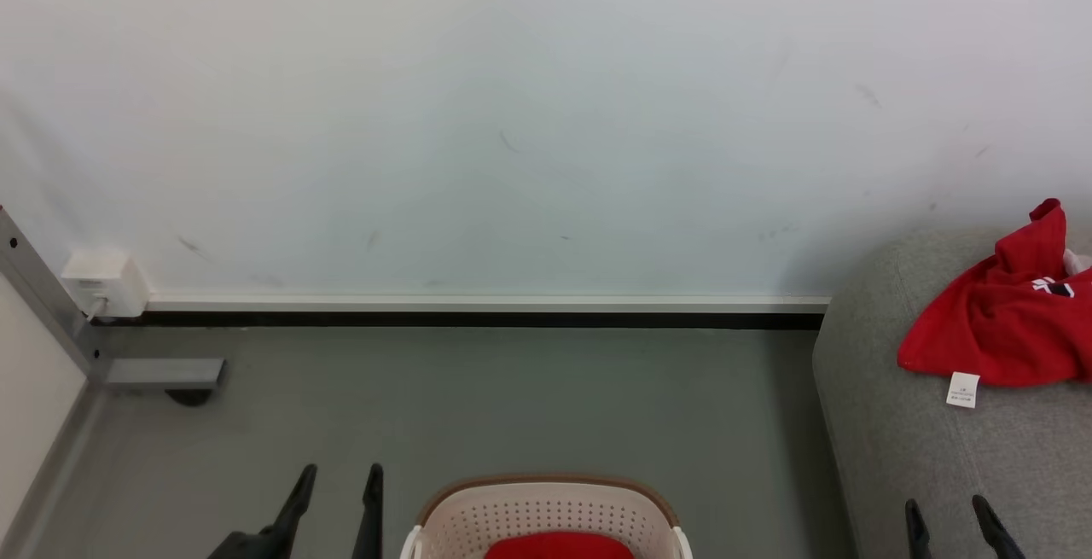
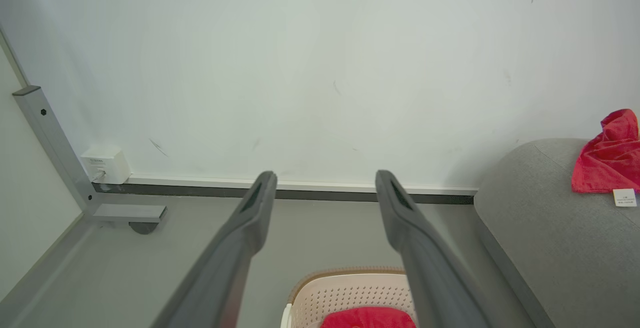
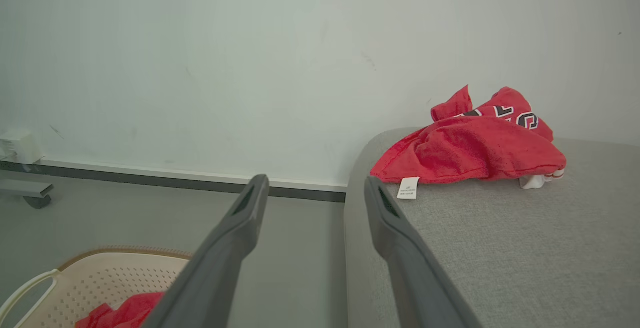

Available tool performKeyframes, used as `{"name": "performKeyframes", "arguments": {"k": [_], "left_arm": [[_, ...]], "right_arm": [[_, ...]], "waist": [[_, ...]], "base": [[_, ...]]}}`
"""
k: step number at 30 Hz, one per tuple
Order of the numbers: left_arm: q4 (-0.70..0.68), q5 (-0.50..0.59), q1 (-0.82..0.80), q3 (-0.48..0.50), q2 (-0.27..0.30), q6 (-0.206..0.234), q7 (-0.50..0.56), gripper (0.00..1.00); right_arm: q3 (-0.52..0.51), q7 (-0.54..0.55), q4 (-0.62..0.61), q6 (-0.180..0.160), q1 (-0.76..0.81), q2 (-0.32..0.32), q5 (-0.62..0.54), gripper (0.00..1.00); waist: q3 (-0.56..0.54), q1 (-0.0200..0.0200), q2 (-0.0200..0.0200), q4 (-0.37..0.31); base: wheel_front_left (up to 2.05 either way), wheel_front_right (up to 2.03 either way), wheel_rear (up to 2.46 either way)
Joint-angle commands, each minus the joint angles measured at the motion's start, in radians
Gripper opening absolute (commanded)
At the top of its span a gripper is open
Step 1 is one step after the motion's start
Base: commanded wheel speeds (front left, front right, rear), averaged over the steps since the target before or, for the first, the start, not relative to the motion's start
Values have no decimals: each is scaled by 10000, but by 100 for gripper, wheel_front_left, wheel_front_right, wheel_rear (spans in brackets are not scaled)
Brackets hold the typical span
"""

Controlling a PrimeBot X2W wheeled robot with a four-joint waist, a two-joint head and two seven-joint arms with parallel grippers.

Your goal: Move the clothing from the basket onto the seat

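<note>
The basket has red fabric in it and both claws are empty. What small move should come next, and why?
Probably lower the left claw toward the red fabric in the basket. One red garment lies on the sofa already, but the basket is not empty, and the left claw is open, holds nothing, and hangs beside the basket's rim.

A white box [image 1: 104, 283] sits low on the wall [image 1: 512, 115], beside a grey metal frame [image 1: 162, 371].

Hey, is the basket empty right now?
No, not empty. Red clothing lies inside the basket, below its brown rim; another red garment is on the sofa.
</note>
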Motion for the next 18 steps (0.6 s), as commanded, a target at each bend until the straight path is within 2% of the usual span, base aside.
{"name": "performKeyframes", "arguments": {"k": [1,11,18], "left_arm": [[23,271,272,284,-127,-123,0,100],[224,948,986,1544,-794,-766,-1,100],[329,1366,990,2095,-1045,-1162,-1,100]], "right_arm": [[42,-30,85,-23,245,66,-133,100],[810,-31,329,-22,465,231,63,100],[931,-31,333,-22,367,229,320,100]], "waist": [[-62,1,0,-7],[-257,1,0,-207],[-245,1,0,-239]], "base": [[0,0,0],[0,0,0],[0,0,0]]}}
